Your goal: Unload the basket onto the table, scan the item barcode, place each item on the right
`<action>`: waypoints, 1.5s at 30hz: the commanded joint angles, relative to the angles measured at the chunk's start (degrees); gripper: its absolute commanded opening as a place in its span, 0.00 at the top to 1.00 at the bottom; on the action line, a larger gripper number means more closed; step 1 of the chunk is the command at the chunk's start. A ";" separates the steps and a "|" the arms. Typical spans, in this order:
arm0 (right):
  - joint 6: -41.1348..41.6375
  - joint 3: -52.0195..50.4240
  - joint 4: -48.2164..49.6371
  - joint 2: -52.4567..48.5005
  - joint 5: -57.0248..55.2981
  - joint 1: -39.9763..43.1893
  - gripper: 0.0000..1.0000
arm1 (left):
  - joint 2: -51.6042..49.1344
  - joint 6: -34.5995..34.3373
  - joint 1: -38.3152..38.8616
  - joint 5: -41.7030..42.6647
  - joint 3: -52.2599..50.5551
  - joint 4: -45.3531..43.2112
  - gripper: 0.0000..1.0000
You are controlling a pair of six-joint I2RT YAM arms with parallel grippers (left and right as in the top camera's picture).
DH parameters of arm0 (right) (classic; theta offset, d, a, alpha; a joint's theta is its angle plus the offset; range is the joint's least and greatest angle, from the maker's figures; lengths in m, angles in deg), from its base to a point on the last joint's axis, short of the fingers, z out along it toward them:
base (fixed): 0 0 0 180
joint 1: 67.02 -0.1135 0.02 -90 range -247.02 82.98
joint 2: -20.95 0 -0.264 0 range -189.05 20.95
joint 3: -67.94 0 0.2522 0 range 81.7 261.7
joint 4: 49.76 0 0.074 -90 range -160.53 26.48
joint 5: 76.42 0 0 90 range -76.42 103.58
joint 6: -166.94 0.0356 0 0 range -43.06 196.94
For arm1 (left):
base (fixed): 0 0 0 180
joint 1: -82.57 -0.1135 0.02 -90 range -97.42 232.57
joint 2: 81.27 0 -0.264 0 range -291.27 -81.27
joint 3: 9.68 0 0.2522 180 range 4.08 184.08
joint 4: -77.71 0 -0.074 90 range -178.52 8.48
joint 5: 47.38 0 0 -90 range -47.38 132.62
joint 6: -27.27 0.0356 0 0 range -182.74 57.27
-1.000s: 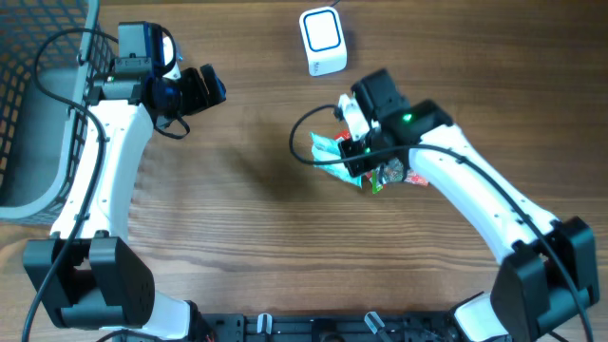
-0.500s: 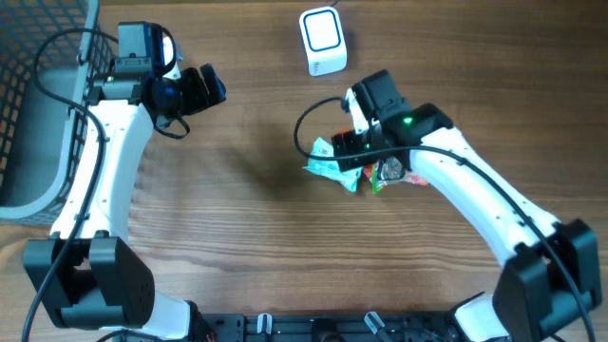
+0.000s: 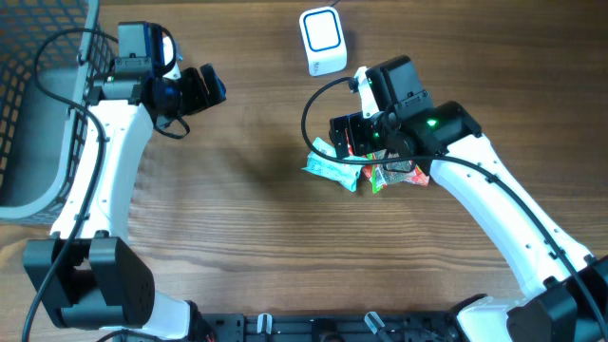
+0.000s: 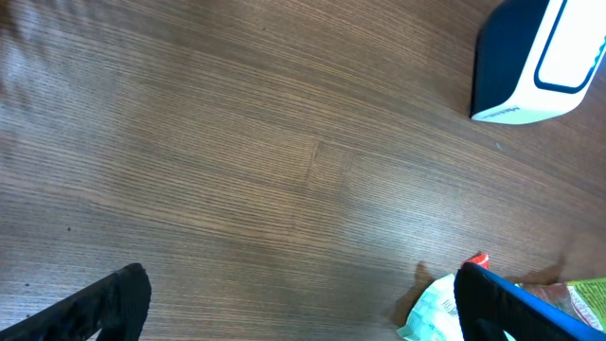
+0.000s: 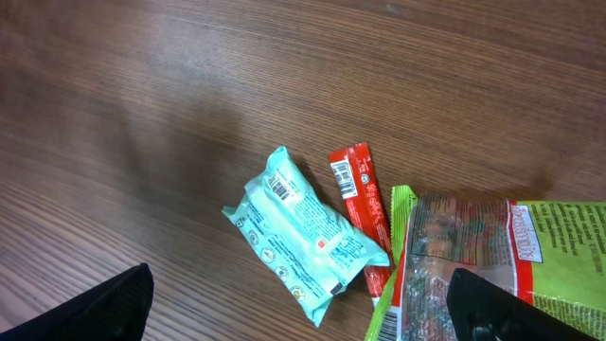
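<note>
A teal snack packet (image 5: 303,232) lies flat on the wooden table with a small barcode facing up at its far end. It rests beside a red stick packet (image 5: 362,204) and a green bag (image 5: 492,265). My right gripper (image 5: 308,313) hangs open above them, with nothing between its fingers; from overhead it (image 3: 353,135) sits just behind the teal packet (image 3: 332,167). The white-and-blue scanner (image 3: 322,40) stands at the far middle of the table. My left gripper (image 3: 211,85) is open and empty at the far left, looking across at the scanner (image 4: 535,57).
A grey wire basket (image 3: 38,104) occupies the far left edge. The red stick (image 3: 372,176) and green bag (image 3: 399,175) lie under my right arm. In the left wrist view the teal packet (image 4: 436,308) peeks out at the lower right.
My right gripper has opened and let go of the teal packet, which dropped flat onto the table. That arm then drew back and up a little. The left arm has not moved.
</note>
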 commanded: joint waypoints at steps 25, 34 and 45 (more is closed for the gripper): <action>-12.31 0.44 21.55 40.04 -1.60 11.80 0.00 | -0.46 0.92 -0.04 -0.11 -0.35 0.00 0.00; -13.84 -21.27 29.11 66.69 -2.43 18.05 0.00 | -0.46 0.92 -0.04 -0.11 -0.35 0.00 0.00; -0.96 -66.86 68.76 88.56 -3.96 20.46 0.00 | -0.46 0.92 -0.04 -0.11 -0.35 0.00 0.00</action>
